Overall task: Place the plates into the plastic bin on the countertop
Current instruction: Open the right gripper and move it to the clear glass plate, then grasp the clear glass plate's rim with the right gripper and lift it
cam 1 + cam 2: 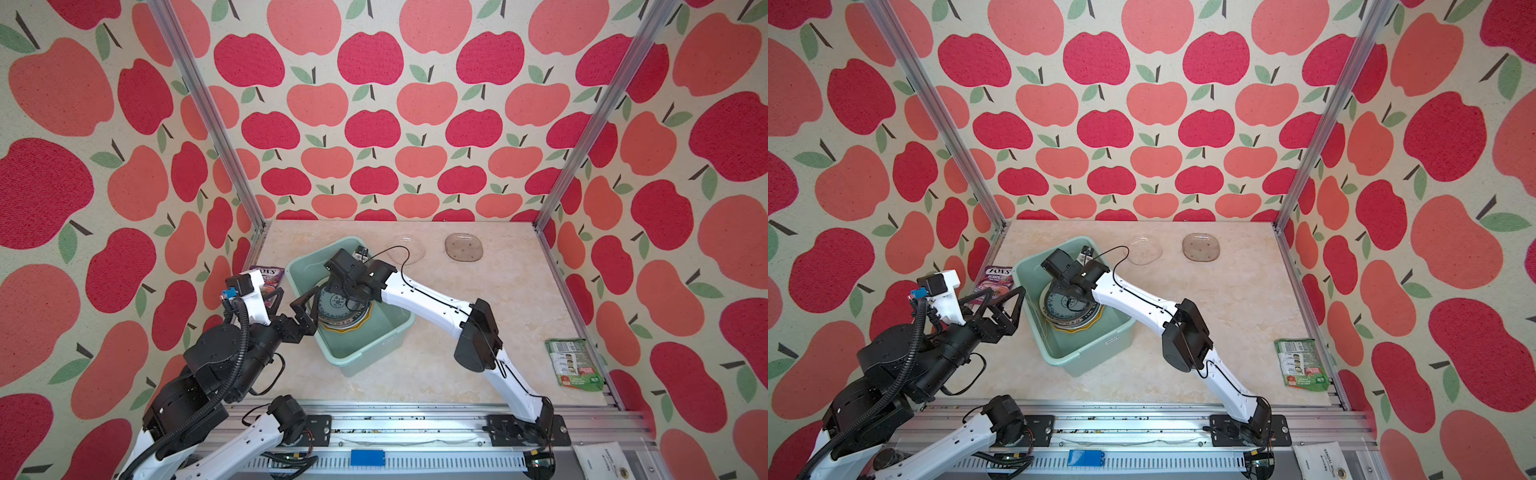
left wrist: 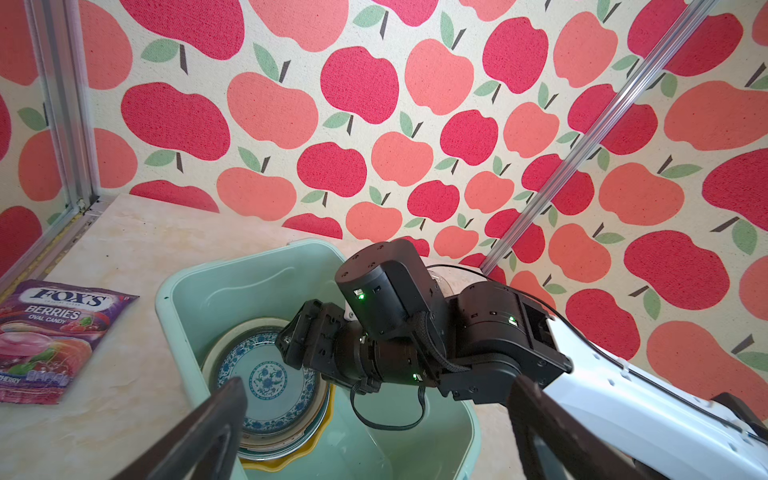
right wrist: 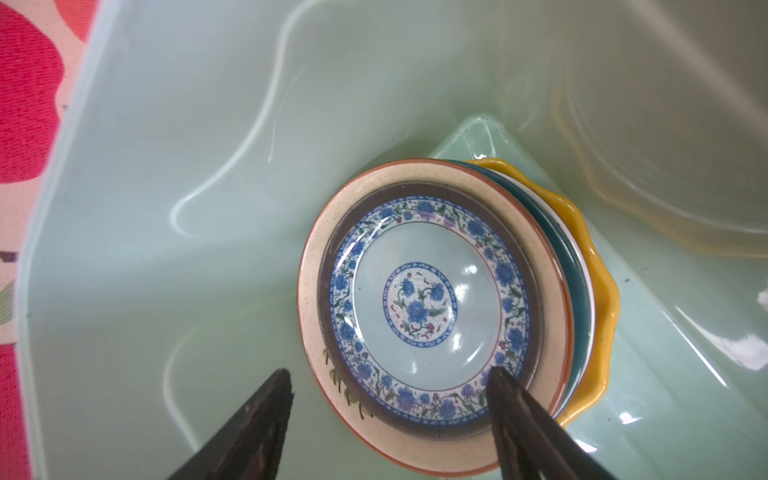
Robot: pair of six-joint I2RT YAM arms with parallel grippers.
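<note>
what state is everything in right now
plastic bin, upright on the countertop, holding a plate stack
blue-patterned plate, flat on top of the plate stack
yellow scalloped plate, lowest visible in it
clear glass plate, flat, outside the bin
smoky glass plate, flat, outside the bin
left tool, open, empty, beside the bin
right tool, open, empty, above the plate stack
candy packet, lying flat
green packet, lying flat

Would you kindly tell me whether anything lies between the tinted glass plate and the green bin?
Yes: the clear glass plate lies flat on the countertop between the tinted glass plate and the bin.
</note>
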